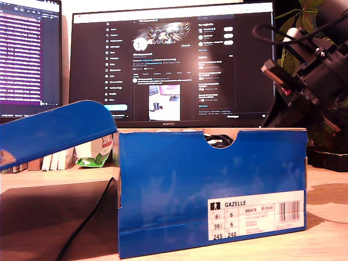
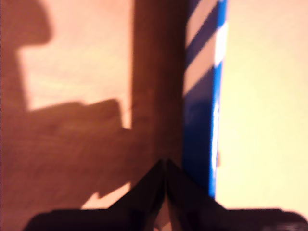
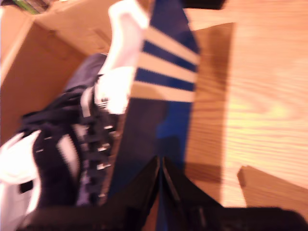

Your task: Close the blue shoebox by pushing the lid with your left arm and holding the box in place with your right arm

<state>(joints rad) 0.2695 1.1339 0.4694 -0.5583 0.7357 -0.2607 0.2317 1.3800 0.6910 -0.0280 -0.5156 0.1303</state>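
The blue shoebox [image 1: 212,185] stands open on the wooden table, its label end facing the exterior view. Its blue lid [image 1: 54,128] hangs raised at the exterior view's left. Dark and white shoes [image 3: 62,144] lie inside. My second gripper [image 3: 160,158] is shut, fingertips together, over the box's striped blue side wall [image 3: 168,72]; it appears as the black gripper [image 1: 283,76] above the box at the exterior view's right. My first gripper [image 2: 165,161] is shut beside a blue striped lid edge [image 2: 211,96], with a pale surface to one side and table [image 2: 72,72] to the other.
Two lit monitors [image 1: 174,60] stand behind the box. A black cable [image 1: 89,217] runs across the table at the exterior view's left. A green and white packet [image 1: 95,152] and books sit behind the lid. A plant [image 1: 304,16] is at the exterior view's upper right.
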